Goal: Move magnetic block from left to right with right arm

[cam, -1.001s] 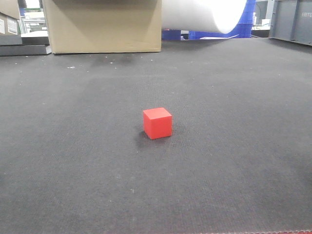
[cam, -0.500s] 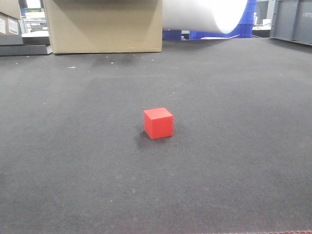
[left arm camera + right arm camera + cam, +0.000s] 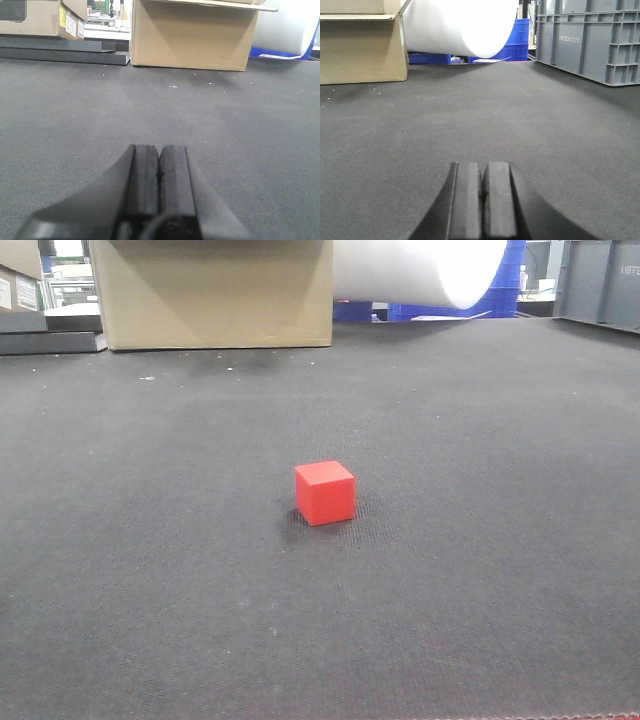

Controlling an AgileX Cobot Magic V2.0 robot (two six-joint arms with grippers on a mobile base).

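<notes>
1. Right gripper: its fingers are pressed together, nothing between them, well above the dark table.
2. Left gripper: fingers likewise closed flat against each other, empty, well above the same table surface.
3. Magnetic block: small red cube sitting flat on the table near the middle of the front view, one corner turned toward the camera, short shadow at its left base. Nothing touches it; neither gripper shows in the front view, and the block shows in neither wrist view.
4. Cardboard box stands at the far table edge, left of centre, well apart from the block.
5. White roll lies behind the far edge, right of the box; blue crates sit behind it.
6. Grey plastic crate at far right.
7. Flat black bars lie at far left beside the box.
</notes>
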